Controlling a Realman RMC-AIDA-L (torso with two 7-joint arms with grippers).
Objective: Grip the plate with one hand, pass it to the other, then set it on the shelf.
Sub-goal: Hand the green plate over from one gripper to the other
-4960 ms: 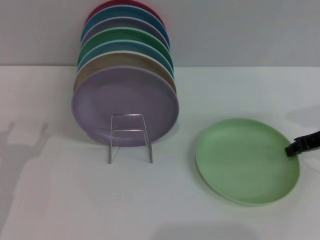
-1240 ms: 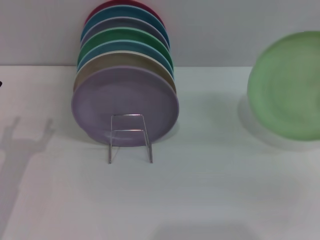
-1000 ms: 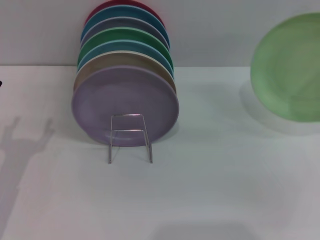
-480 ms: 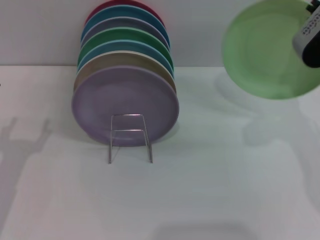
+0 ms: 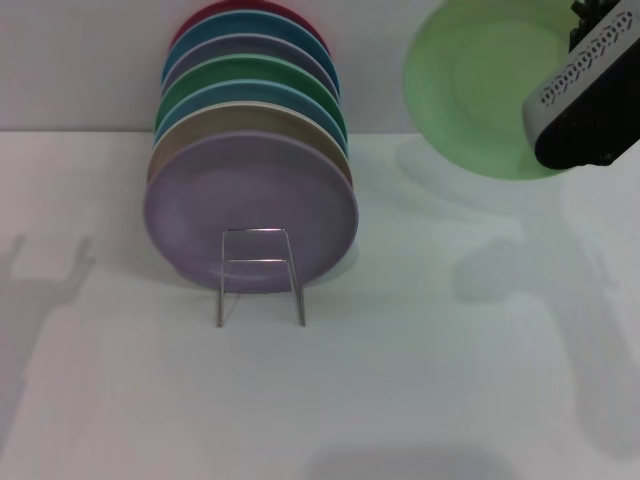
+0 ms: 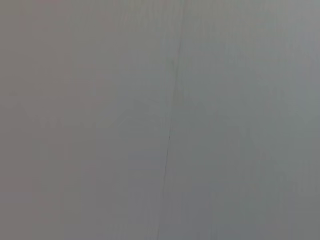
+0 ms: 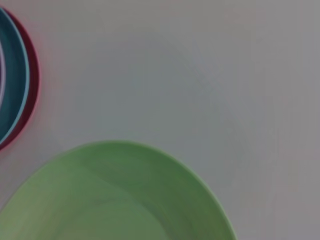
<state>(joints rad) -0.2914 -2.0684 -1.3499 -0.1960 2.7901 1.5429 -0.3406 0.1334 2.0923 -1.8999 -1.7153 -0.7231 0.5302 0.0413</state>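
The light mint-green plate point(image 5: 480, 85) hangs in the air at the upper right of the head view, tilted with its face toward me. My right arm's silver and black wrist point(image 5: 585, 95) covers its right edge; the right gripper's fingertips are hidden, and it carries the plate. The plate's rim also fills the near part of the right wrist view point(image 7: 115, 200). The silver wire shelf point(image 5: 258, 275) stands at the left centre of the table with its front loop bare. My left gripper is out of view; only its shadow point(image 5: 45, 260) lies on the table at the left.
Several plates stand upright in the shelf: a lilac one point(image 5: 250, 195) in front, then tan, blue, a darker green one point(image 5: 255, 75), and more behind. The white table point(image 5: 400, 380) reaches a grey wall. The left wrist view shows only a plain grey surface.
The mint-green plate has moved from the table well up into the air. My right wrist has come further into view at the right. The left gripper's shadow has barely shifted.
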